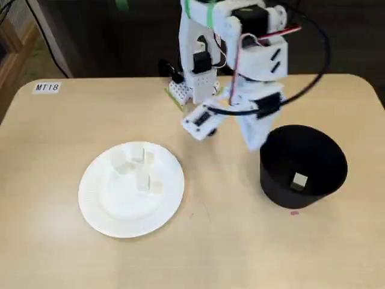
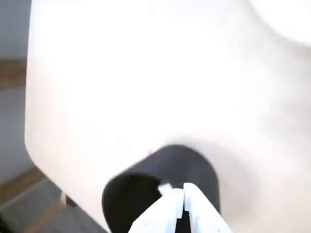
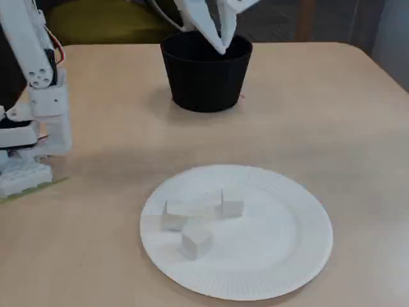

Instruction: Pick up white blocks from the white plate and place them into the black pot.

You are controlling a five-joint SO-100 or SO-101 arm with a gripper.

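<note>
wrist view shows the jaws nearly together, empty, above the black pot [image 2: 160, 189]; white blocks [image 3: 198, 220] (light, stiff cubes) want gripping across flat sides near the worktop's middle.

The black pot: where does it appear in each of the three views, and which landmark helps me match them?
A fixed view: the black pot stands at the right, on the table, one white block inside.
Wrist view: bottom centre, partly behind the gripper.
A fixed view: top centre, beyond the white plate.
Shared landmark: the gripper at the pot's rim in all three.
</note>
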